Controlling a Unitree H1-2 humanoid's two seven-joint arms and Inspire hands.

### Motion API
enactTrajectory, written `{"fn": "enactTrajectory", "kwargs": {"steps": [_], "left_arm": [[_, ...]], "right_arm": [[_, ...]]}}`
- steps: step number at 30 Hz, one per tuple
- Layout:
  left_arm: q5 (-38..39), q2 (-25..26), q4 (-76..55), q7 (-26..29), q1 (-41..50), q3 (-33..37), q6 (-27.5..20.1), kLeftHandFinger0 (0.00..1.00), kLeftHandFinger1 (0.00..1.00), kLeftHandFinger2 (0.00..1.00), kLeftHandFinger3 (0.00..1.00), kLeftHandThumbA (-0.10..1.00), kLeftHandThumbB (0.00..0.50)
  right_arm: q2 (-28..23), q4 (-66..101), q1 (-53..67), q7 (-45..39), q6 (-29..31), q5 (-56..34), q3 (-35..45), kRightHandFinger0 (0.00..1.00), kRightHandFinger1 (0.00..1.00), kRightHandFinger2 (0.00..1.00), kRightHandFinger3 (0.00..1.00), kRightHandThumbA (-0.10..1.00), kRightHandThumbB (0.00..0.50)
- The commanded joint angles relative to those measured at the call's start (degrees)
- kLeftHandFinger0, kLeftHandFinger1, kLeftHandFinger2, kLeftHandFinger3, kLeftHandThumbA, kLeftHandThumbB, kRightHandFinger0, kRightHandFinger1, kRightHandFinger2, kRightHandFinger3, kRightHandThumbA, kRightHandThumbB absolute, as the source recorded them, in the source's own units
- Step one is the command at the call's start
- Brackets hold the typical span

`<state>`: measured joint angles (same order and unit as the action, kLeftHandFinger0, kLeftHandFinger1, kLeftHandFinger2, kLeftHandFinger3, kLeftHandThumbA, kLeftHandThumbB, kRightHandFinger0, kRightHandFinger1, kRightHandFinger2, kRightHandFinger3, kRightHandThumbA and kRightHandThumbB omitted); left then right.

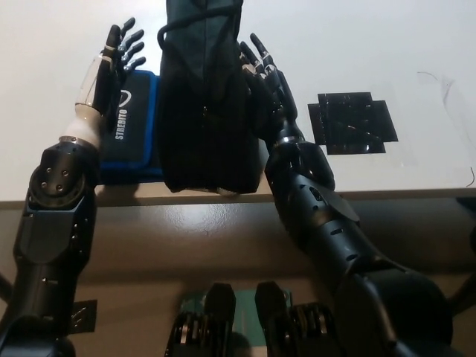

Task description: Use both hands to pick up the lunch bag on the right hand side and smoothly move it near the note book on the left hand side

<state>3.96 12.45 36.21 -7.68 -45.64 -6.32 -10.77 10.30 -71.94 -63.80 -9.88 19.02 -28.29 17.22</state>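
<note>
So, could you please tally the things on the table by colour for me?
Black: 2, the lunch bag and the patch of black tape.
Blue: 1, the notebook.
Total: 3 things on the table.

White lettering that appears to read "STREDITO" runs along the blue notebook (131, 137) near the table's front edge.
</note>
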Motion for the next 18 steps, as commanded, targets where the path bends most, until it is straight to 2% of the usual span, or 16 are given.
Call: {"fn": "enactTrajectory", "kwargs": {"steps": [1, 3, 6, 8, 10, 11, 12, 14, 16, 17, 18], "left_arm": [[0.5, 1.2, -1.9, -0.1, -1.0, -0.2, -1.0, 1.0, 1.0, 1.0, 1.0, 1.0, 0.306], [0.7, 1.6, -1.9, -0.3, -0.8, -0.3, -1.0, 1.0, 1.0, 1.0, 1.0, 1.0, 0.296], [1.0, 2.3, -2.2, -0.6, -0.2, -0.6, -1.1, 1.0, 1.0, 1.0, 1.0, 1.0, 0.289], [1.5, 2.8, -2.4, -1.0, 0.3, -0.9, -1.2, 1.0, 1.0, 1.0, 1.0, 1.0, 0.287], [1.9, 3.2, -3.5, -1.4, 1.0, -1.1, -0.6, 1.0, 1.0, 1.0, 1.0, 1.0, 0.294], [1.9, 3.4, -3.8, -1.5, 1.3, -1.1, -0.4, 1.0, 1.0, 1.0, 1.0, 1.0, 0.324], [2.1, 3.7, -5.0, -1.7, 2.0, -1.2, -0.2, 1.0, 1.0, 1.0, 1.0, 1.0, 0.322], [2.5, 4.4, -7.3, -2.4, 3.6, -1.4, 0.4, 1.0, 1.0, 1.0, 1.0, 1.0, 0.328], [2.7, 4.8, -8.2, -2.5, 4.3, -1.5, 0.7, 1.0, 1.0, 1.0, 1.0, 1.0, 0.336], [2.6, 5.2, -9.9, -2.7, 5.4, -1.5, 1.0, 1.0, 1.0, 1.0, 1.0, 1.0, 0.332], [2.7, 5.5, -11.4, -2.8, 6.5, -1.6, 1.1, 1.0, 1.0, 1.0, 1.0, 1.0, 0.314]], "right_arm": [[-0.8, 1.7, -1.8, -1.3, 4.9, 4.1, -2.6, 1.0, 1.0, 1.0, 1.0, 1.0, 0.234], [-2.4, 5.0, 0.3, 0.8, 7.5, 6.8, -4.1, 1.0, 1.0, 1.0, 1.0, 1.0, 0.217], [-4.1, 11.5, 3.6, 1.7, 7.9, 7.5, -4.3, 1.0, 1.0, 1.0, 1.0, 1.0, 0.228], [-5.6, 19.0, 7.4, 3.3, 7.8, 9.6, -5.1, 1.0, 1.0, 1.0, 1.0, 1.0, 0.206], [-7.0, 25.2, 10.6, 2.5, 5.7, 9.4, -4.9, 1.0, 1.0, 1.0, 1.0, 1.0, 0.264], [-7.5, 27.3, 11.7, 2.3, 5.1, 9.3, -4.8, 1.0, 1.0, 1.0, 1.0, 1.0, 0.328], [-8.6, 31.6, 14.1, 1.9, 4.1, 9.5, -4.8, 1.0, 1.0, 1.0, 1.0, 1.0, 0.287], [-10.8, 39.7, 18.5, 1.0, 2.0, 8.9, -4.4, 1.0, 1.0, 1.0, 1.0, 1.0, 0.308], [-11.6, 43.3, 20.3, 1.0, 1.0, 8.8, -4.3, 1.0, 1.0, 1.0, 1.0, 1.0, 0.3], [-12.5, 47.4, 22.5, 0.9, 0.5, 9.0, -4.2, 1.0, 1.0, 1.0, 1.0, 1.0, 0.27], [-13.3, 50.5, 24.2, 0.9, 0.2, 9.1, -4.1, 1.0, 1.0, 1.0, 1.0, 1.0, 0.266]]}}
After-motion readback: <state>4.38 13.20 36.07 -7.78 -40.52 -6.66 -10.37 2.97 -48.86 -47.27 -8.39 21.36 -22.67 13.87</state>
